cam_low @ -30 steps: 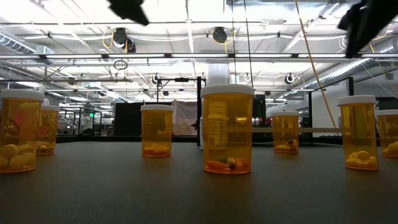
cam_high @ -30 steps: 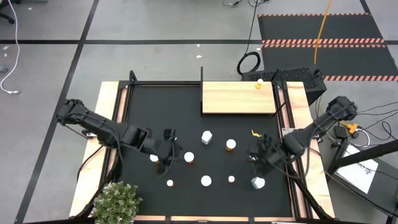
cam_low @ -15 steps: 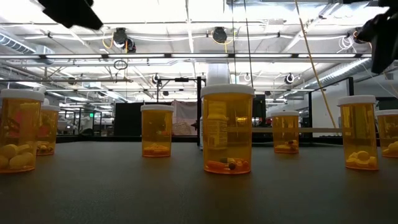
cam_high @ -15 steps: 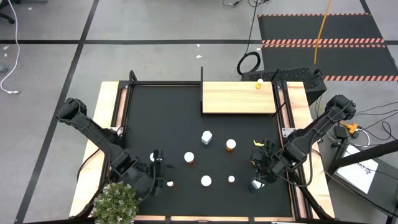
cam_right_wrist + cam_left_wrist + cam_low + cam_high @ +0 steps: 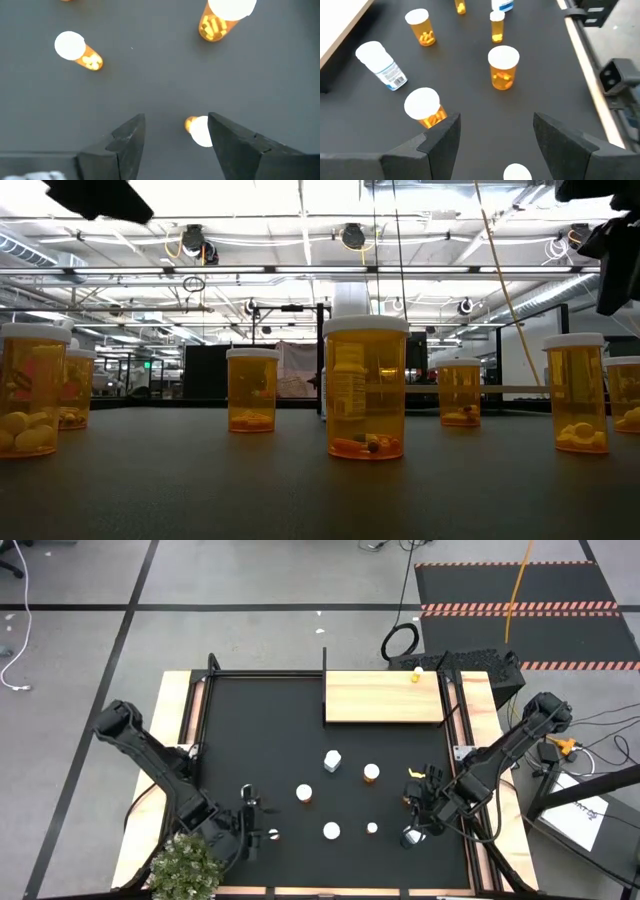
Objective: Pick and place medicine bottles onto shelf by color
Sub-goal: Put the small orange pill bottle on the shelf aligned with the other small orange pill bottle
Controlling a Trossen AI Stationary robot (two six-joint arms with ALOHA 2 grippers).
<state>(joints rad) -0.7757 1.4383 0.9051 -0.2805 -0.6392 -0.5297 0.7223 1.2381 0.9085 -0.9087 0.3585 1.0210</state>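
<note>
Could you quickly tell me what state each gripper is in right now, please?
Left gripper: open, holding nothing.
Right gripper: open, holding nothing, a small orange bottle between its fingers.

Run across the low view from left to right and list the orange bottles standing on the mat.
Left-edge bottle → mid-left bottle → big centre bottle → small far bottle → tall right bottle → right-edge bottle. The ones half hidden behind others are left out.
</note>
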